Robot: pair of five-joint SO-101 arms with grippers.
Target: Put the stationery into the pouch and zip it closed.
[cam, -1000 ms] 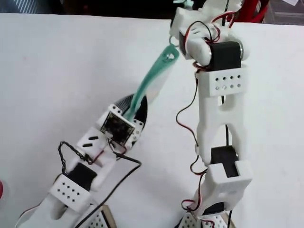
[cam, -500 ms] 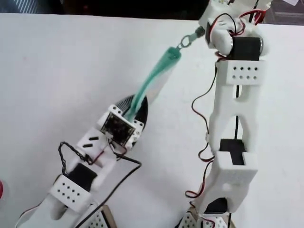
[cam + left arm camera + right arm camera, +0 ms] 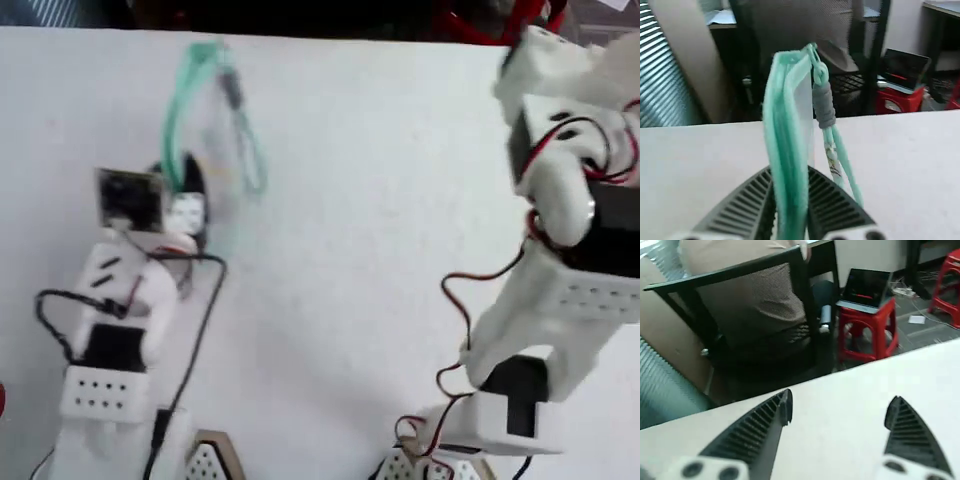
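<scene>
Left wrist view: left tool (image 3: 790, 176) clenched on one end of the green pouch (image 3: 785, 100), its long axis running straight out from the tool above the tabletop (image 3: 900, 160). Right tool (image 3: 842, 399), spread and empty, sits well apart.

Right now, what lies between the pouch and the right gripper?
Only bare white table, by the high view. The left gripper holds the pouch on the left; the right gripper, open, is off to the right.

white arms (image 3: 565, 295), black servos (image 3: 518, 382), red wires (image 3: 447, 288), ribbed right hand (image 3: 841, 396)
</scene>
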